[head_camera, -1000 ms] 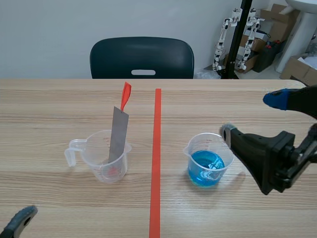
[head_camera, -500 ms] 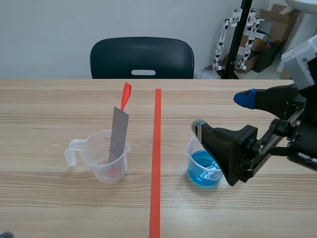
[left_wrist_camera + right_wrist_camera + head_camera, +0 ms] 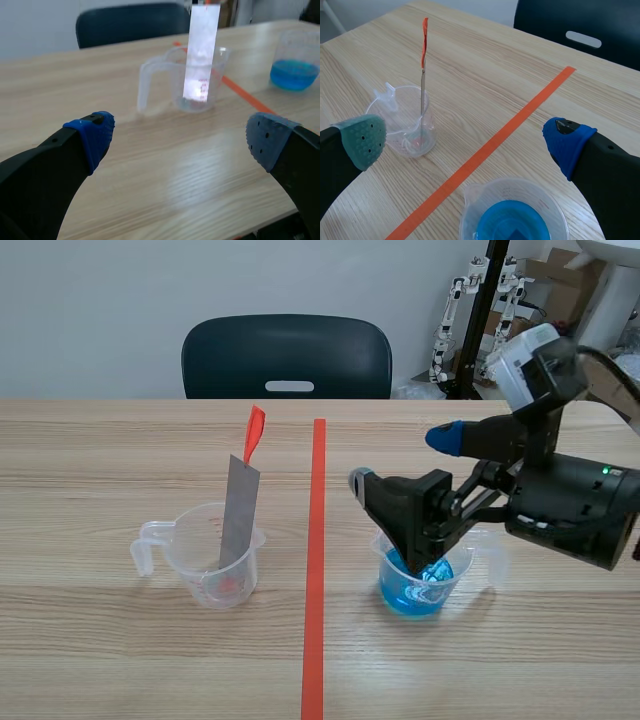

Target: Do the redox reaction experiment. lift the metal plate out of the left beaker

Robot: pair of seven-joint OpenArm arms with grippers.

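The plate [image 3: 239, 510] stands tilted in the left beaker [image 3: 215, 555], foot on the bottom and upper part leaning on the rim, so most of its length sticks up clear of the cup. A red tab [image 3: 254, 433] rises from its top end. I judge it is propped this way so fingers can take it from above without knocking the beaker wall.

The right gripper [image 3: 403, 458] hangs with fingers spread wide and nothing between them. The blue beaker [image 3: 418, 575] sits just below it, and the plate is well off to its side, across the tape line [image 3: 316, 540]. The left gripper [image 3: 180, 140] is likewise wide and empty, low over the table. The left beaker and plate stand ahead of it, roughly in line with the gap between its fingers. Even so, the right arm looks the better placed for the lift, as the right gripper's height suits a grasp near the tab.

The scene view does not show the left gripper at all; only its own wrist view gives its spread. That view and the scene view show the plate's broad face, while the right wrist view catches it edge-on, as a thin line. Fingers closing on the flat faces would therefore need turning to suit. The right wrist view also shows the blue liquid directly beneath the gripper, which the scene view half hides behind a finger
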